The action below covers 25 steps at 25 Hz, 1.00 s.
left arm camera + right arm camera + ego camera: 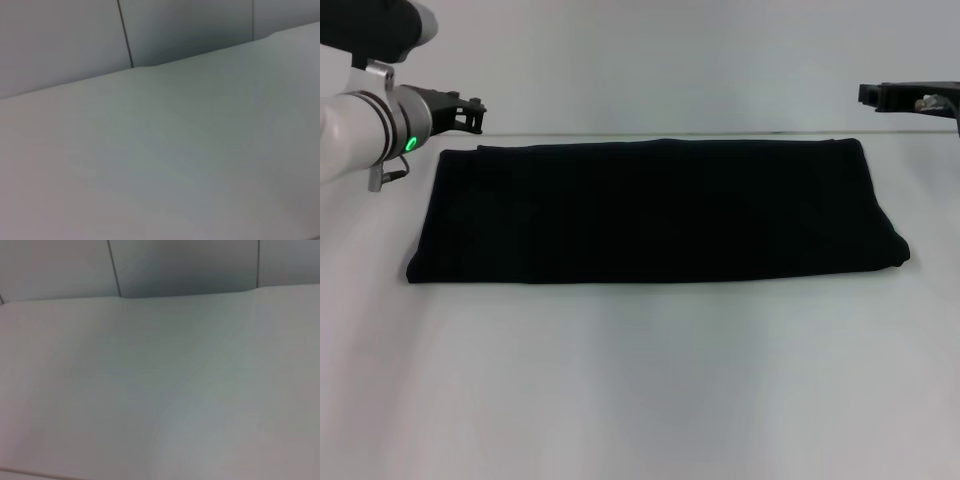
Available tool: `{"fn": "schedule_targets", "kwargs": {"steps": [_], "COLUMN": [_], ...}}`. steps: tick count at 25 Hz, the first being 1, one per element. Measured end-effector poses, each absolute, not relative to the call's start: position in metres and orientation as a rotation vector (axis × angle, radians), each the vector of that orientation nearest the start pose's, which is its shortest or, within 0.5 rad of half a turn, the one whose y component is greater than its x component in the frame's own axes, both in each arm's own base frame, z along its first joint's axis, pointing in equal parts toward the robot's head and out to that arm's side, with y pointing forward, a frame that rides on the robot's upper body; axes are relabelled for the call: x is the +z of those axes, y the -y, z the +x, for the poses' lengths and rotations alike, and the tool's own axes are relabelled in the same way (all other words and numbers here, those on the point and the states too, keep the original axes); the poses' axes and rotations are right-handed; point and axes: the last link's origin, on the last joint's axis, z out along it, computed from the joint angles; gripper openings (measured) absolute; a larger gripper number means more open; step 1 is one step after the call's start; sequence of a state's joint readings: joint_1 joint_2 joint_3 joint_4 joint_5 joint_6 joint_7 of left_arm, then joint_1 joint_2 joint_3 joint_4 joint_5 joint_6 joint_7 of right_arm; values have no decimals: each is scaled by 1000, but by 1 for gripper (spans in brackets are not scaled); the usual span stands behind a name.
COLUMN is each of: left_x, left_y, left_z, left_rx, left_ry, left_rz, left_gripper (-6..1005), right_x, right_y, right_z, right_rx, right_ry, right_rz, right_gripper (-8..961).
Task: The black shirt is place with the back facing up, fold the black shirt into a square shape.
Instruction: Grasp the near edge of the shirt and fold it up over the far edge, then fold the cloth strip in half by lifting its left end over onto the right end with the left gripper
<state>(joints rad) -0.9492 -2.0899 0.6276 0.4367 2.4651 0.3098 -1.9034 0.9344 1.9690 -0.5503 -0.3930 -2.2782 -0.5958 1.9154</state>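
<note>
The shirt (655, 210) lies folded into a long flat band across the table (640, 380). My left claw (470, 112) hangs above its far left corner, my right claw (885, 95) above its far right; both clear of it.

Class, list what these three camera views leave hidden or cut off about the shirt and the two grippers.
- Black shirt: head view shows only plain folded cloth; any print is hidden.
- Left gripper: too small to judge its fingers.
- Right gripper: cut off by the frame edge.
- Both wrist views: mostly the white backdrop, with grey panels beyond, no shirt.
</note>
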Motion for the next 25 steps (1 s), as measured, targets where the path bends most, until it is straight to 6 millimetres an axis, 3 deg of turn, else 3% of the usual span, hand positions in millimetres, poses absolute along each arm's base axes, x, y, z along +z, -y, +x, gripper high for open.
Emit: {"fn": "schedule_targets", "kwargs": {"steps": [3, 5, 12, 16, 20, 25], "left_x": [18, 19, 28, 40, 44, 43], "left_y": [-495, -494, -476, -451, -422, -399], "left_z": [-249, -251, -244, -234, -227, -233], "left_rx": [-100, -109, -233, -284, -291, -270], "left_ry": [804, 821, 984, 1057, 1134, 1235], "left_rz": [-1844, -1830, -2012, -2182, -2341, -2441], "left_gripper": [113, 331, 586, 770, 840, 928], "right_x": [48, 50, 64, 72, 78, 76], "right_y": [-495, -494, -473, -445, -419, -391], "right_z": [253, 254, 255, 262, 275, 284], "right_rx": [341, 347, 486, 641, 730, 778], "right_ry": [-1038, -1049, -1135, -1189, -1225, -1233], "right_rz": [-1935, -1942, -2047, -2119, -2168, -2260], "right_gripper": [241, 322, 677, 677, 678, 681]}}
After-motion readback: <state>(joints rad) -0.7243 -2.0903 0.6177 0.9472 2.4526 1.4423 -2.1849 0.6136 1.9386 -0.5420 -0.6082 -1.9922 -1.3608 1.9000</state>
